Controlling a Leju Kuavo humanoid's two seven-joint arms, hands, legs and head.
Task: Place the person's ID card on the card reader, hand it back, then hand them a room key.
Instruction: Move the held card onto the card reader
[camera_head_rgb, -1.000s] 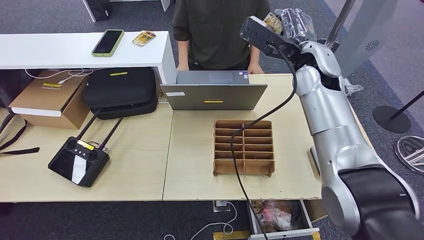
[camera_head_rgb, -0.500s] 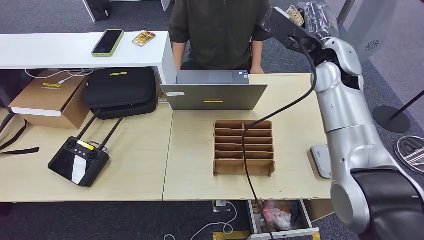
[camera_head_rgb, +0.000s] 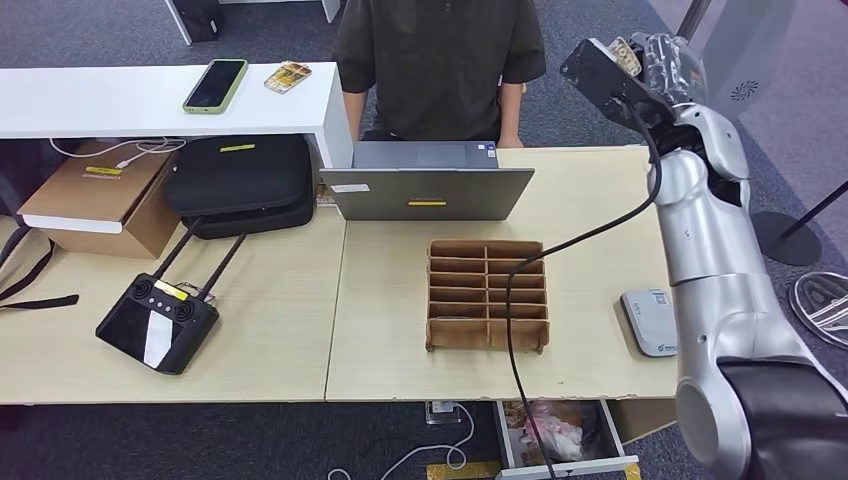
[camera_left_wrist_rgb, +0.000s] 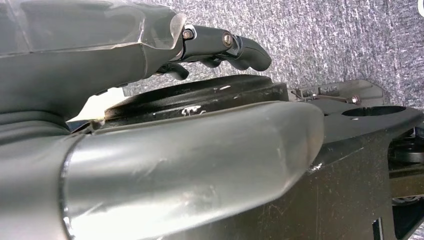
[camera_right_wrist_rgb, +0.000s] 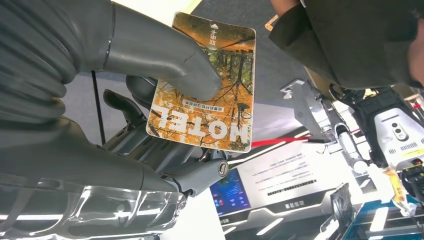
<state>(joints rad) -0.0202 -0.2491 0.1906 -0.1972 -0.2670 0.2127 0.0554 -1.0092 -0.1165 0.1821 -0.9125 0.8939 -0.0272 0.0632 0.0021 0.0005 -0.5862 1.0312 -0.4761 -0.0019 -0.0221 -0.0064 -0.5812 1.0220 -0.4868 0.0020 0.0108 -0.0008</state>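
From the head view, the right hand (camera_head_rgb: 655, 62) is raised beside the person (camera_head_rgb: 440, 60), with a key card (camera_head_rgb: 626, 55) peeking from its grasp and the reader (camera_head_rgb: 652, 322) on the desk (camera_head_rgb: 590, 200) well below it. In the right wrist view the thumb (camera_right_wrist_rgb: 165, 62) presses the card's printed face against the fingers (camera_right_wrist_rgb: 200, 175) behind it, the card's far half jutting past the thumb. In the left wrist view the left hand (camera_left_wrist_rgb: 150, 125) hangs over carpet, fingers loosely curled on nothing.

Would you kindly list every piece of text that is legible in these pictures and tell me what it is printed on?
"HOTEL": on the orange forest-print card pinched in the right hand, shown upside down.
Small characters by that card's arrow: "取电卡".
Yellow stickers on the grey laptop and the black case: unreadable.
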